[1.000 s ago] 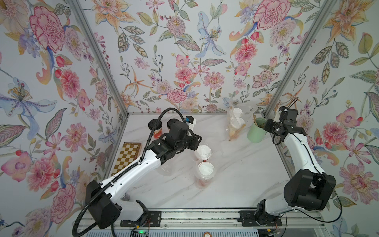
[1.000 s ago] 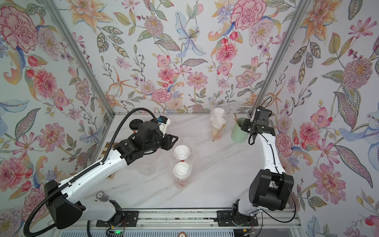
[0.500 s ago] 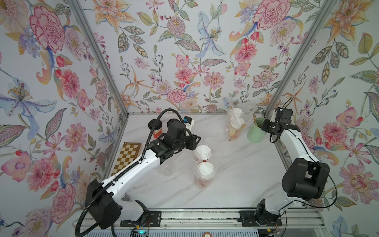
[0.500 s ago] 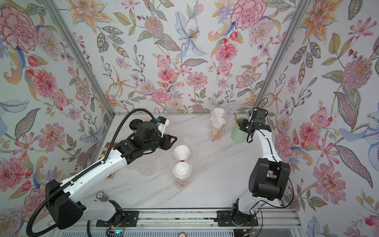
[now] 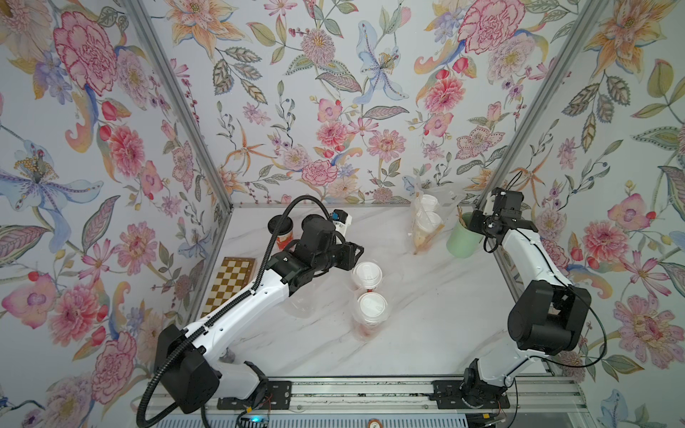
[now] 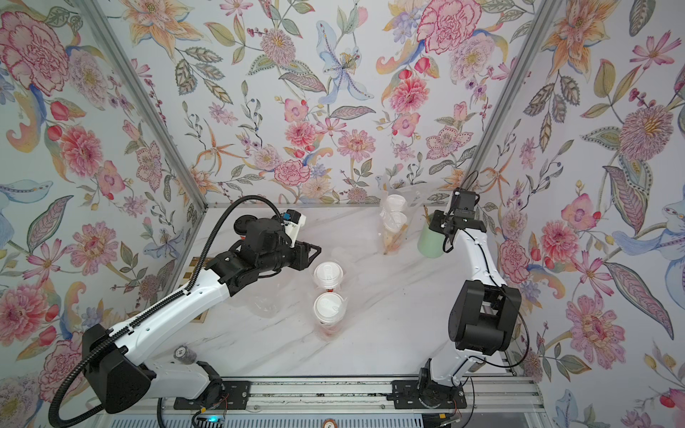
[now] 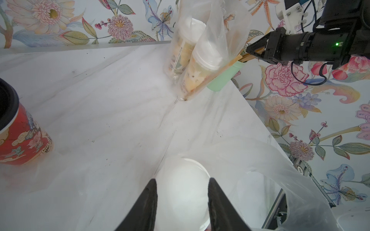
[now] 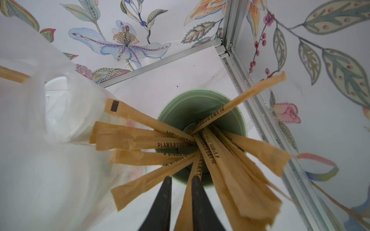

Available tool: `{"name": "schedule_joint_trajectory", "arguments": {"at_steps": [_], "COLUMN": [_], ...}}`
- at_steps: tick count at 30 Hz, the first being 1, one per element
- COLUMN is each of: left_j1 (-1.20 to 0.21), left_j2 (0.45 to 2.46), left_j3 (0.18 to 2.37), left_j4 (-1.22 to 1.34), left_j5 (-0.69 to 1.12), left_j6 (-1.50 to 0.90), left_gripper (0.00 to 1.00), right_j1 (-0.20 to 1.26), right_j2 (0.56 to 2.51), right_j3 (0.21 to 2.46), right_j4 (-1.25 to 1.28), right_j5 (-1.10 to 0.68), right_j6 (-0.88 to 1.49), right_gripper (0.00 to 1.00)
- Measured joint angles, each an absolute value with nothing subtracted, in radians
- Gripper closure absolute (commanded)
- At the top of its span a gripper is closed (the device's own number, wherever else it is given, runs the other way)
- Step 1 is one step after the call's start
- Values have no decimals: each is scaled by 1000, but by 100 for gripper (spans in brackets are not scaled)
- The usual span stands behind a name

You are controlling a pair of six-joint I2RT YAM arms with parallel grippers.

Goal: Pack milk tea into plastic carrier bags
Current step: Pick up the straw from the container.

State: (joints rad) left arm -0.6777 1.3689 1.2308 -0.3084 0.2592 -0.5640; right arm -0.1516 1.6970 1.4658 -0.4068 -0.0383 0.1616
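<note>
Clear carrier bag point(image 7: 290, 176) on the counter point(image 5: 426, 315) holds two white-lidded milk tea cups point(image 5: 367, 275), left jaws spread beside one lid point(image 7: 182, 180); right jaws straddle one wrapped straw point(image 8: 186, 204) in the straw-crowded mint-green cup point(image 8: 200, 108), grip unclear.

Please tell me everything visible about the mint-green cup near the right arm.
The mint-green cup is plain and matte, plastic by its look, upright and lidless at the far right corner of the table. Brown paper-wrapped sticks with printed lettering fan out of it. A packed carrier bag stands close beside it; contact is unclear. The right hand hovers over its mouth, one stick between its fingers.
</note>
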Motion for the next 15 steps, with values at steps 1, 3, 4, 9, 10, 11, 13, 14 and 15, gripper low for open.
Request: {"name": "schedule_joint_trajectory", "arguments": {"at_steps": [1,3,4,9,10,11,13,14,15], "left_j1": [-678,-678,-678,-678,-678,-678,-678,-678,-677], "left_j2": [1370,1370,1370,1371,1371,1371,1371,1371,1371], "left_j3": [1231,1231,1231,1231,1231,1231,1231,1231,1231], "left_j4": [-308,-308,-308,-308,-308,-308,-308,-308,-308], "left_j5": [259,259,259,260,260,260,259,259,260], "left_j6": [-564,-564,-564,-564,-564,-564,-564,-564,-564], "left_gripper": [57,57,57,56,57,57,57,57,56], "right_j1": [-146,-138,-134,-122,-119,-117,-111,-110,-107], "right_j2": [1699,1702,1704,1718,1723,1727,1736,1740,1745], "right_j3": [1466,1466,1466,1466,1466,1466,1466,1466,1466], "right_j4": [-405,-405,-405,-397,-395,-394,-387,-385,-382], "right_j5": [-33,-21,-14,38,52,63,87,94,102], "right_j6": [157,149,144,116,109,106,96,92,88], "right_gripper": [72,72,72,75,76,77,80,82,84]}}
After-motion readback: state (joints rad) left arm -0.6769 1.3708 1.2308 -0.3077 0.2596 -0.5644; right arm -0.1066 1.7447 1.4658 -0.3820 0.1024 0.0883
